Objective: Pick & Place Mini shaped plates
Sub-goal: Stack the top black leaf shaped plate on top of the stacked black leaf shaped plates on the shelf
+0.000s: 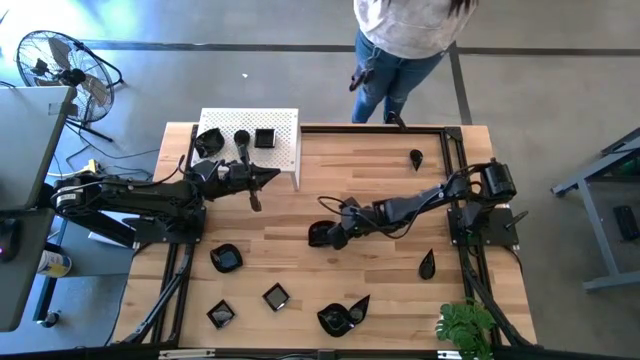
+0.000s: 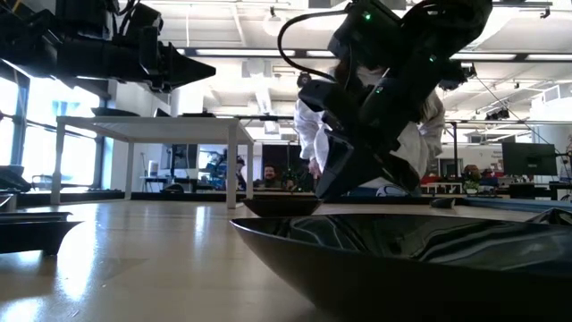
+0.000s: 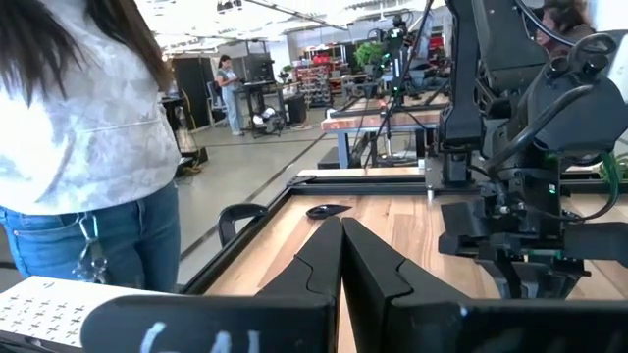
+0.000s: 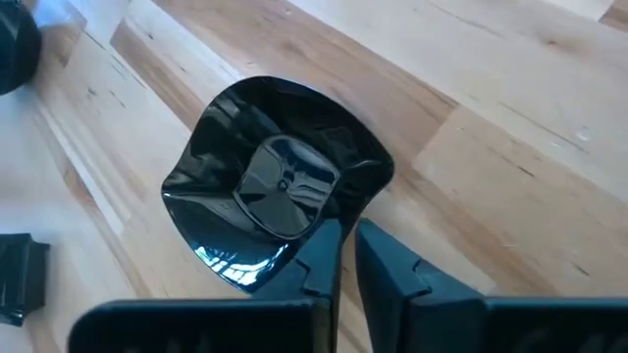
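right gripper (image 4: pixel 345 257) mid-table (image 1: pixel 400 180), fingers nearly together pinching near rim of wavy plate (image 4: pixel 273 186) | plate body lies straight ahead of the fingertips, flat on wood | left gripper (image 1: pixel 268 178) pressed shut, parked by white stand (image 1: pixel 285 135), farther off

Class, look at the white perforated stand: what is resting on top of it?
On the white perforated stand sit three mini black plates. The left gripper hovers beside its edge; beneath the plates is hidden.
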